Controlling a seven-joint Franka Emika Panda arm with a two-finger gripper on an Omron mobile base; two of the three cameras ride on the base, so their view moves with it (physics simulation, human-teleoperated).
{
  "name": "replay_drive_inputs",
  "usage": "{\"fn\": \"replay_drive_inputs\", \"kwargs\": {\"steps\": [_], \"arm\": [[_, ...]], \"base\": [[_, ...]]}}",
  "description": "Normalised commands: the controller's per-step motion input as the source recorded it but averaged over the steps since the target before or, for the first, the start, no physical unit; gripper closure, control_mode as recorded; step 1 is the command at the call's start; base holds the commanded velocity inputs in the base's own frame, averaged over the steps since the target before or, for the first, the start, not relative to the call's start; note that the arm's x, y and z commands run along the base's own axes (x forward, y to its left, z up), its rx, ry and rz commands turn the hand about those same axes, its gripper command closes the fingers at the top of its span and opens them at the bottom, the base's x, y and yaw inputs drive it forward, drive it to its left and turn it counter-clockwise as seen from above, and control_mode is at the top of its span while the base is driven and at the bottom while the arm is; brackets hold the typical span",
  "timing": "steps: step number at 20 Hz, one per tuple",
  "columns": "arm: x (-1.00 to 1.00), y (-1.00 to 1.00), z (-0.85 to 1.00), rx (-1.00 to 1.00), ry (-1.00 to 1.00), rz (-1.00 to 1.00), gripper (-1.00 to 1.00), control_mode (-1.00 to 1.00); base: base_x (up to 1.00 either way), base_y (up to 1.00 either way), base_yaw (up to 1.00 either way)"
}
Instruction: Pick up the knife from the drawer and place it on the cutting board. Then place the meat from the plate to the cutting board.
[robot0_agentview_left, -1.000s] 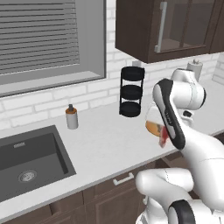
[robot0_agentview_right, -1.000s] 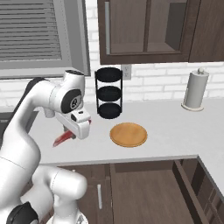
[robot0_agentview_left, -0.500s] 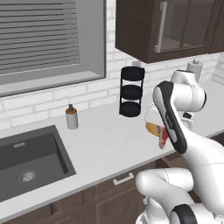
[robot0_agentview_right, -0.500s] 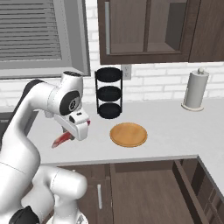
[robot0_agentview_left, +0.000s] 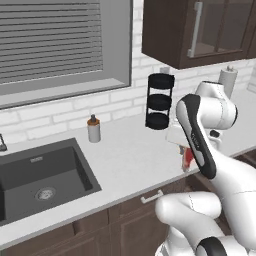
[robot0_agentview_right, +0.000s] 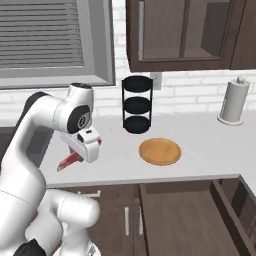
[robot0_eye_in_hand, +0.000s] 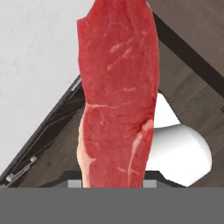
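Note:
My gripper (robot0_agentview_right: 80, 152) is shut on the meat (robot0_agentview_right: 67, 161), a flat red strip that hangs from the fingers over the front edge of the counter. In the hand view the meat (robot0_eye_in_hand: 117, 92) runs up the middle, above the counter's edge and the dark cabinet fronts. In the left base view the meat (robot0_agentview_left: 188, 157) shows just beside my forearm. The plate (robot0_agentview_right: 160, 151) lies bare on the counter to the right of the gripper. The drawer (robot0_agentview_right: 175, 210) stands pulled out below the plate, with its dark brown inside showing. The knife and the cutting board are out of view.
A black three-tier rack (robot0_agentview_right: 137, 104) stands against the back wall, behind the plate. At the far right is a paper towel roll (robot0_agentview_right: 234, 101). To the left lie a dark sink (robot0_agentview_left: 35, 175) and a small soap bottle (robot0_agentview_left: 93, 129).
The hand with the meat has drifted a little lower and toward the counter's front edge. The grip is unchanged.

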Motion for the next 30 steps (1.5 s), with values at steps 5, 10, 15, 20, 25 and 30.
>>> {"fn": "replay_drive_inputs", "kwargs": {"steps": [5,10,15,20,25,30], "arm": [[0.0,0.0,0.0,0.0,0.0,0.0,1.0,1.0],[0.0,0.0,0.0,0.0,0.0,0.0,1.0,1.0],[0.0,0.0,0.0,0.0,0.0,0.0,1.0,1.0],[0.0,0.0,0.0,0.0,0.0,0.0,1.0,1.0],[0.0,0.0,0.0,0.0,0.0,0.0,1.0,1.0],[0.0,0.0,0.0,0.0,0.0,0.0,1.0,1.0]], "base": [[-0.68,0.95,0.03],[-0.54,1.0,0.01],[-0.45,1.0,0.02],[-0.41,1.0,0.0],[-0.42,1.0,0.0],[-0.16,1.0,0.01]]}}
